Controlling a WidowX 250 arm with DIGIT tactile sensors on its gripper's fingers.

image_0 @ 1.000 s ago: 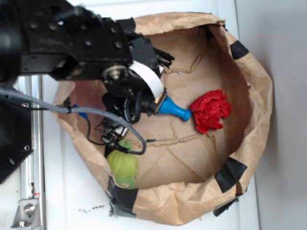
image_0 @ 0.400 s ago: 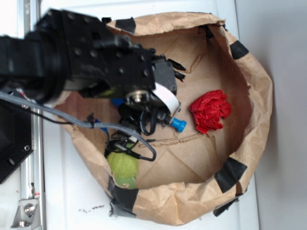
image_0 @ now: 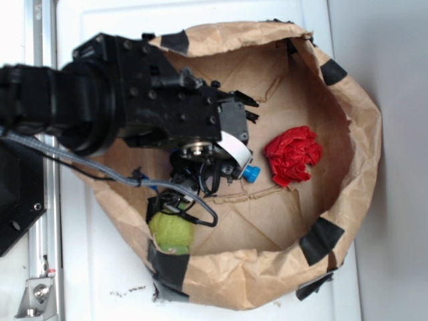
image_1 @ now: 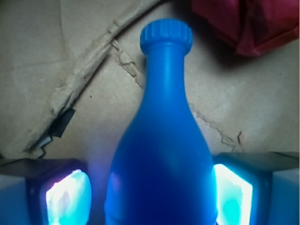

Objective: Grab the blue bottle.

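Bag floor: blue bottle btwn gripper fingers (lying)

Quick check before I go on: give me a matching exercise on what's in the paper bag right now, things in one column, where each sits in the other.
Things:
1. blue bottle
2. red paper wad
3. green ball
4. black tape patch

Places:
A. on the bag's wall, lower right in the exterior view
B. between the gripper fingers, cap pointing toward the red wad
C. against the bag's near-left wall, under the cables
D. on the bag floor just past the bottle cap

Pairs: 1-B, 2-D, 3-C, 4-A
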